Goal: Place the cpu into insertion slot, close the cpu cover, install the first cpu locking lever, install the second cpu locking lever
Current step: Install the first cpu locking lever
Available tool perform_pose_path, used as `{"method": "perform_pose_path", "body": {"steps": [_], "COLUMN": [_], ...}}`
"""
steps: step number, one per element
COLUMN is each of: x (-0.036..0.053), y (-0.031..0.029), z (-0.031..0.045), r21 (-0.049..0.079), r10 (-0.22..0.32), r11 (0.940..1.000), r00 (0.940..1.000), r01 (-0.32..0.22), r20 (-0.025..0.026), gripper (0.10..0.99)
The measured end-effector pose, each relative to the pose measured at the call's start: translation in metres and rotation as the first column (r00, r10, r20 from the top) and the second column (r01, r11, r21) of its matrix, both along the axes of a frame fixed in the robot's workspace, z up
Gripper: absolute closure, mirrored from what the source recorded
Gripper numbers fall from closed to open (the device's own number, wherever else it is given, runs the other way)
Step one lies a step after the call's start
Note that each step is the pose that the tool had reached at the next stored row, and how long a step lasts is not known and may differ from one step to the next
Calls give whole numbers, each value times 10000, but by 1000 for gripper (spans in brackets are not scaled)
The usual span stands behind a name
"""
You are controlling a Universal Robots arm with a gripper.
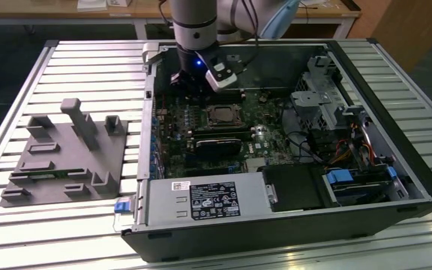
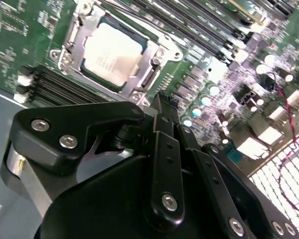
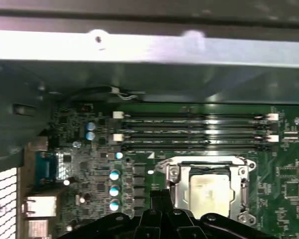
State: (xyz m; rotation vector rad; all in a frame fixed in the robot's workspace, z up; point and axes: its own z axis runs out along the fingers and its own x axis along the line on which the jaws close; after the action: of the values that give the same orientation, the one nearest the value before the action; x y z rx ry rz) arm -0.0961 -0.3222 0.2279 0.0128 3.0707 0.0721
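Silvery-grey cpu [image 2: 112, 55], green motherboard [image 2: 20, 30], black claw [image 2: 164, 103].

You see a grey fixture block [image 1: 66, 154] on the slatted table [image 1: 88, 73], just beside the open computer case [image 1: 276, 236] holding a power-supply box [image 1: 205, 203].

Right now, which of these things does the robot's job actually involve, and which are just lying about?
Part of the job: cpu; cpu cover framing it; gripper close by.

Just lying about: grey moulded block; power-supply box; long black card; memory slots.
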Motion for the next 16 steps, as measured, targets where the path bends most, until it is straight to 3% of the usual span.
{"method": "perform_pose_path", "body": {"steps": [3, 5, 7, 13, 16], "x": [-46, -72, -89, -141, -154], "y": [-4, -7, -7, -9, -10], "z": [0, 0, 0, 0, 0], "r21": [117, 322, 580, 1575, 1939], "r10": [0, 1, 1, 0, 1], "r11": [9999, 9995, 9983, 9875, 9810], "r00": [10000, 10000, 10000, 10000, 10000], "r01": [0, -1, -1, 0, 0], "r20": [1, 0, 0, 0, -1], "gripper": [980, 980, 980, 980, 980]}}
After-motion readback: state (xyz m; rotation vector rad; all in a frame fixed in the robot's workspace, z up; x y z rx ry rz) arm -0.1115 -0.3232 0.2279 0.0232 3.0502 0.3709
